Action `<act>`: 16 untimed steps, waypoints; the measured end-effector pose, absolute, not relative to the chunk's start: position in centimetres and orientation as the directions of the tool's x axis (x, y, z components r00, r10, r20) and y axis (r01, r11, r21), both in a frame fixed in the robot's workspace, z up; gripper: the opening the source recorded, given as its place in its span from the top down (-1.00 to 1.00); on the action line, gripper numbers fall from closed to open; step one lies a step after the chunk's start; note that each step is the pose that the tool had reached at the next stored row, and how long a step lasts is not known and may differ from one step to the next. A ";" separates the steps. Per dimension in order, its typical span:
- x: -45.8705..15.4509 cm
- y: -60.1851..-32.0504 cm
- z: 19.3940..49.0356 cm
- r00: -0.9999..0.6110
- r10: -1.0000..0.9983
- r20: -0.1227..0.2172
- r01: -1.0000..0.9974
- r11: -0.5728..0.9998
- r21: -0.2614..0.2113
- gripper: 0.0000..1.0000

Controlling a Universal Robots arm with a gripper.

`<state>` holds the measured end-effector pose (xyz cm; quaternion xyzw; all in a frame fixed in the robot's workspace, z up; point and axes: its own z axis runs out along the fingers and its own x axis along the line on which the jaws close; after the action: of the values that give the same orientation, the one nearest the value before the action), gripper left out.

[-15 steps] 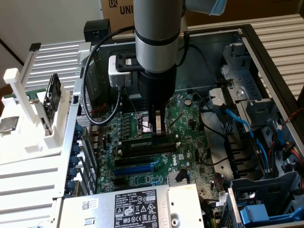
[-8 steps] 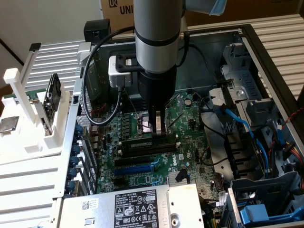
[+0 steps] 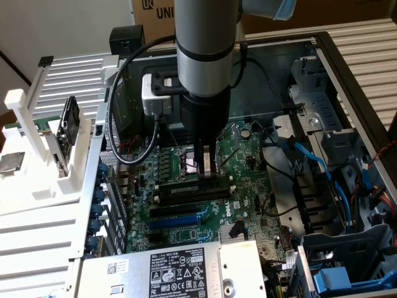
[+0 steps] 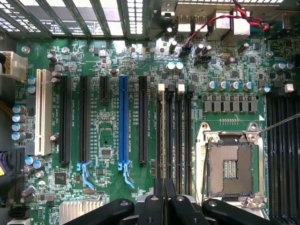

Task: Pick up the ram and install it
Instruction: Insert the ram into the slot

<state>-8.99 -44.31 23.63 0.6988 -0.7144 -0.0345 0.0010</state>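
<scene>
1. The tool [image 3: 209, 176] hangs from the grey arm [image 3: 205, 43] inside the open computer case [image 3: 347, 68], low over the green motherboard [image 3: 248, 155]. Its two fingers are drawn close, with only a thin gap between them
2. The ram [image 3: 183, 189] stands on edge among the black memory slots [image 3: 186, 202]. The tool pinches its upper edge toward the end on the exterior view's right
3. In the wrist view the tool [image 4: 164, 185] looks straight down the ram [image 4: 162, 131], which shows as a thin pale strip in the slot next to the other memory slots [image 4: 180, 136]. How deep it sits I cannot tell
4. The wrist view lays out the board flat: the blue expansion slot [image 4: 123, 122] lies well apart from the ram, with a black slot between them. The open processor socket [image 4: 229, 164] lies on the ram's other side, and red and black wires [image 4: 220, 21] run near the rear ports
5. The exterior view adds the surroundings: the blue expansion slot [image 3: 177, 220] in front of the ram, the labelled power supply [image 3: 177, 270], blue cables [image 3: 310, 158] by the drive bays, a white rack [image 3: 37, 143] on the exterior view's left, and a cardboard box [image 3: 155, 9] behind
</scene>
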 end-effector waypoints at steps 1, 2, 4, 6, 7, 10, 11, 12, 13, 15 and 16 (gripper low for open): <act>-9.0 -44.3 23.6 -0.019 -0.999 -0.047 -0.999 0.016 0.051 0.76; -9.0 -44.3 23.6 -0.018 -0.999 -0.047 -0.999 0.015 0.051 0.76; -9.0 -44.3 23.6 -0.017 -0.999 -0.047 -0.999 0.015 0.051 0.76; -9.0 -44.2 23.5 -0.017 -0.999 -0.047 -0.999 0.015 0.051 0.76; -9.0 -44.2 23.5 -0.017 -0.999 -0.047 -0.999 0.015 0.051 0.76; -9.1 -44.2 23.5 -0.017 -0.999 -0.047 -0.999 0.015 0.051 0.76; -9.1 -44.2 23.5 -0.017 -0.999 -0.047 -0.999 0.015 0.051 0.76; -9.1 -44.2 23.4 -0.017 -0.999 -0.047 -0.999 0.015 0.051 0.76; -9.1 -44.2 23.4 -0.017 -0.999 -0.047 -0.999 0.015 0.051 0.76; -9.1 -44.2 23.3 -0.017 -0.999 -0.047 -0.999 0.015 0.051 0.76; -9.1 -44.2 23.3 -0.017 -0.999 -0.047 -0.999 0.015 0.051 0.76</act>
<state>-9.05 -44.24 23.31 0.7010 -0.7123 -0.0345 0.0011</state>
